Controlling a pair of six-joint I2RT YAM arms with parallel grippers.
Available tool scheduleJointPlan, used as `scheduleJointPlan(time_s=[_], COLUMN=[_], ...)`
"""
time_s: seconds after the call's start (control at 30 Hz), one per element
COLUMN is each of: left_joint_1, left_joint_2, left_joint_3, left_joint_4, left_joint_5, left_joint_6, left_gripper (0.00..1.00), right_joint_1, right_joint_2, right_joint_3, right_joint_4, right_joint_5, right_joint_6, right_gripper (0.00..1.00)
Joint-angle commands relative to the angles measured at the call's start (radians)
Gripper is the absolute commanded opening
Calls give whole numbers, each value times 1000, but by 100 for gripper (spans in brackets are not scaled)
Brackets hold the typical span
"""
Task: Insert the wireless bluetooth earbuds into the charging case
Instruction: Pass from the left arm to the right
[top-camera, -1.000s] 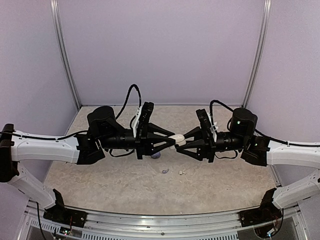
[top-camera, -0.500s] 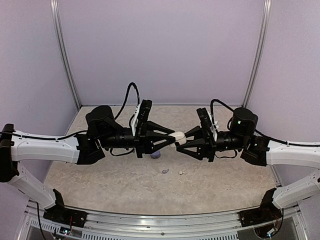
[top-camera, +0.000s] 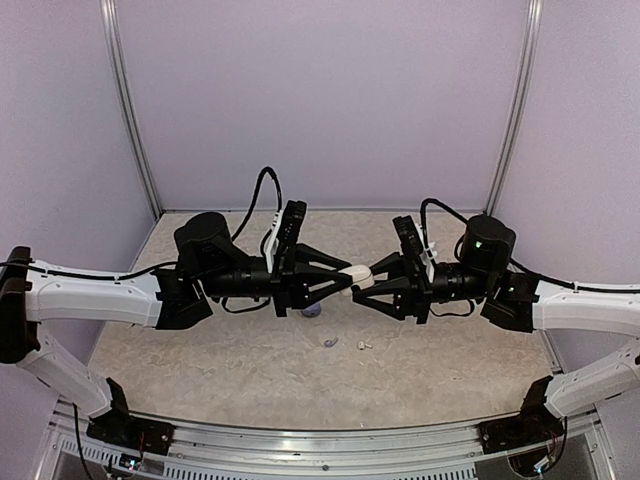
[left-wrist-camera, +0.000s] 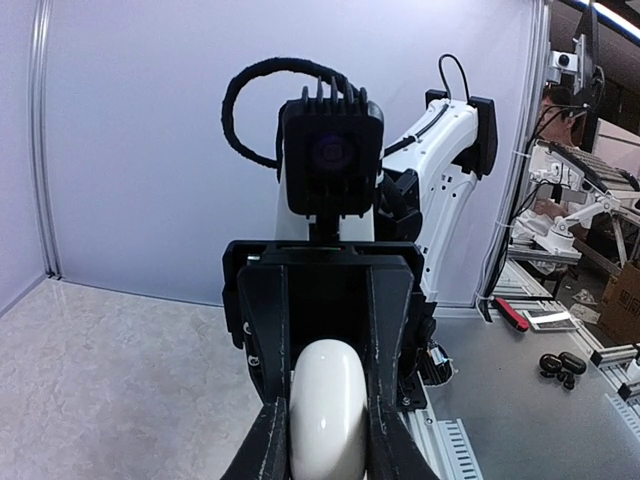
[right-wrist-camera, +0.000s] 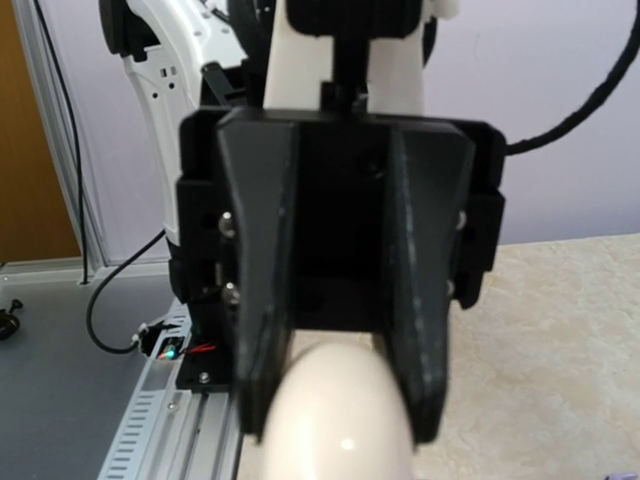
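I hold my two arms out level over the middle of the table (top-camera: 200, 370), pincer tips facing each other. Between them is the charging case (top-camera: 358, 275), a smooth white rounded shell lifted clear of the surface. My left pincer (top-camera: 347, 274) is clamped on one end of it and my right pincer (top-camera: 370, 279) on the other. In the left wrist view the case (left-wrist-camera: 327, 410) sits tight between two black fingers (left-wrist-camera: 388, 430), touching both. The tabletop is a pale beige slab with a mottled, stone-like pattern. On it, nearer my bases than the case, lie a lilac earbud (top-camera: 329, 342) and a white earbud (top-camera: 363, 345), close together but apart, neither one in the case. A small lilac object (top-camera: 312, 311) lies just below my left pincer; I cannot tell what it is. A plain lavender back wall (top-camera: 320, 100) closes the space, with side walls of the same colour. A metal post (top-camera: 128, 110) stands at the left rear corner and another post (top-camera: 515, 110) at the right. A ribbed aluminium rail (top-camera: 320, 440) runs along the near edge, where my bases are bolted.
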Motion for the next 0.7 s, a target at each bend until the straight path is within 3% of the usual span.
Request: scheduleJointPlan(time_s=[0.0,0.1,0.27,0.33,0.67], left_joint_1=[-5,-4,-4,-4,30], left_joint_2=[6,3,-5,-5,-38], left_joint_3=[3,-3,2,7,-1], left_joint_4=[27,28,0,-16,-4], left_joint_5=[10,-1,-44,-72,-156], left_joint_6=[4,9,20,19,-11], left_gripper=[2,3,32,37,39], right_joint_1=[-4,-4,-5,-4,-4], right_joint_2=[-1,2,4,2,1], right_joint_3=[22,25,32,35,38], right_joint_4=[10,4,-22,-30,-72], right_joint_5=[-3,0,10,8,2], right_joint_6=[5,3,-19,-29,-65], right_gripper=[30,26,19,17,8])
